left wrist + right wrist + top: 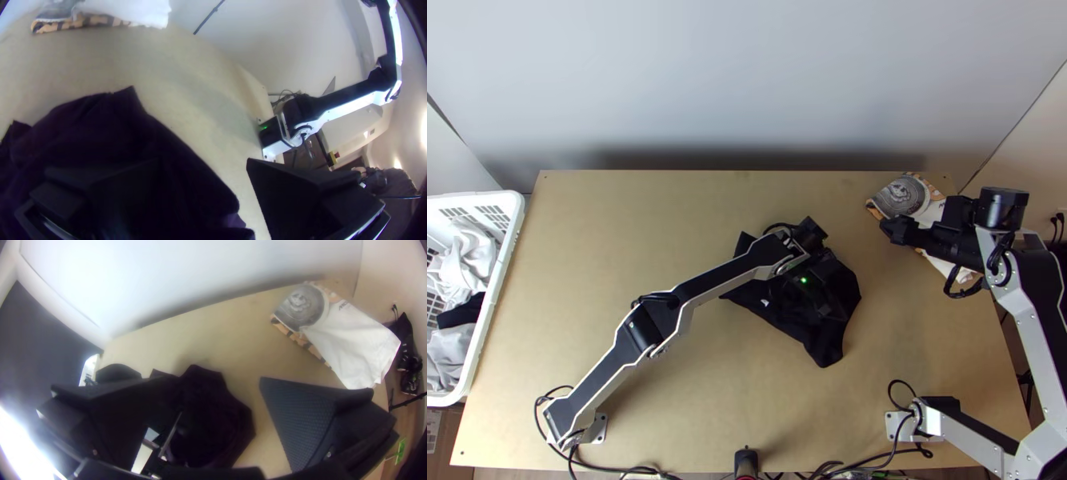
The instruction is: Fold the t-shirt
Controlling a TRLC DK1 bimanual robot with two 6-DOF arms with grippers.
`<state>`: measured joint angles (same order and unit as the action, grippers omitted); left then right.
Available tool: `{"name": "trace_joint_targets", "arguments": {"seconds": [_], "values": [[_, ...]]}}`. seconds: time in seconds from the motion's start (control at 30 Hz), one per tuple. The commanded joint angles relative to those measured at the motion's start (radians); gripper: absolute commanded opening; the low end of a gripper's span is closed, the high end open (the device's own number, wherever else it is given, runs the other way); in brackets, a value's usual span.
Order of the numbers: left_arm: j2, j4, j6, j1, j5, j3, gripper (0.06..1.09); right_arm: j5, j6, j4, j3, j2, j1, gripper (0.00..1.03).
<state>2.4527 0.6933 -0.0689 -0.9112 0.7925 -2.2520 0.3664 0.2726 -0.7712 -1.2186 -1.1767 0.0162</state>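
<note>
your left tool [825, 307] has its fingers spread wide above the black t-shirt [827, 350], which lies bunched right of the middle of the desk [627, 232]. your right tool [889, 230], fingers also well apart, is high above the table, away from the white and printed cloth [937, 210] near the far right corner. a white basket [517, 212] holding clothes [467, 260] is at the left.
</note>
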Motion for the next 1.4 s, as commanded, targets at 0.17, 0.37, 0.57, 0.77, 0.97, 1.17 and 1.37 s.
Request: {"name": "trace_joint_targets", "arguments": {"seconds": [0.17,0.37,0.57,0.77,0.97,1.17,1.37], "values": [[-0.262,-0.008,0.089,0.069,-0.004,-0.012,1.04,0.002,0.017,0.039,0.034,-0.011,0.041,0.98],[-0.287,0.229,-0.117,0.219,-0.081,0.034,1.04,0.032,0.079,-0.008,0.034,-0.063,0.214,0.98],[-0.302,0.328,-0.35,0.336,-0.312,0.267,1.04,0.217,0.255,-0.089,0.034,-0.159,0.376,0.98],[-0.317,0.213,-0.368,0.387,-0.354,0.434,1.04,0.269,0.307,-0.077,0.016,-0.29,0.479,0.98],[-0.317,0.16,-0.365,0.383,-0.384,0.454,1.04,0.371,0.355,-0.076,0.021,-0.408,0.441,0.98],[-0.311,0.129,-0.361,0.38,-0.4,0.45,1.04,0.424,0.366,-0.076,0.114,-0.488,0.401,0.98],[-0.319,0.127,-0.359,0.379,-0.401,0.45,1.04,0.428,0.356,-0.103,0.176,-0.575,0.32,0.98]]}}
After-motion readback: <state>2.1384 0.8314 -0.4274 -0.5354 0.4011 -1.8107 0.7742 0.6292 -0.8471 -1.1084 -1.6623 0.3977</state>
